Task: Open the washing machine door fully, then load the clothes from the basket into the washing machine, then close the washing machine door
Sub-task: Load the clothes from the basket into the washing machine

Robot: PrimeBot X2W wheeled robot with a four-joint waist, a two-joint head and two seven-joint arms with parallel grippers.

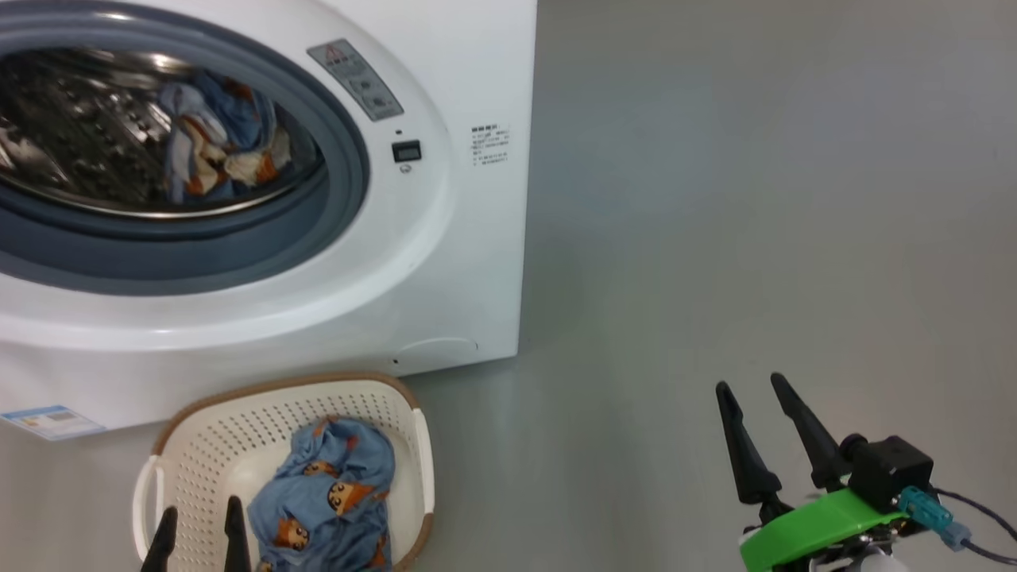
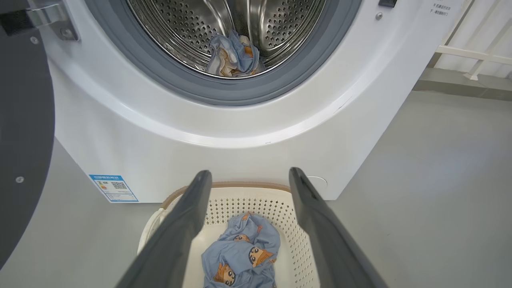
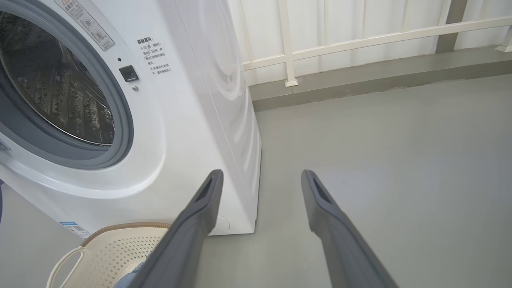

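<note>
The white washing machine [image 1: 445, 262] stands with its drum uncovered, and one bear-print garment [image 1: 218, 147] lies inside the steel drum [image 2: 240, 56]. Its black-rimmed door [image 2: 22, 140] is swung open at the left of the left wrist view. In front of the machine sits the cream basket [image 1: 230, 433] holding a light blue bear-print garment [image 1: 330, 496]. My left gripper [image 1: 199, 520] hangs open above the basket's near side, with nothing between its fingers [image 2: 188, 224]. My right gripper [image 1: 751, 389] is open over bare floor to the right of the machine, well away from the basket [image 3: 116, 248].
Grey floor [image 1: 755, 199] stretches to the right of the machine. A white railing [image 3: 360, 40] and a low grey ledge run along the wall behind. A blue energy sticker [image 2: 114, 188] marks the machine's lower left front.
</note>
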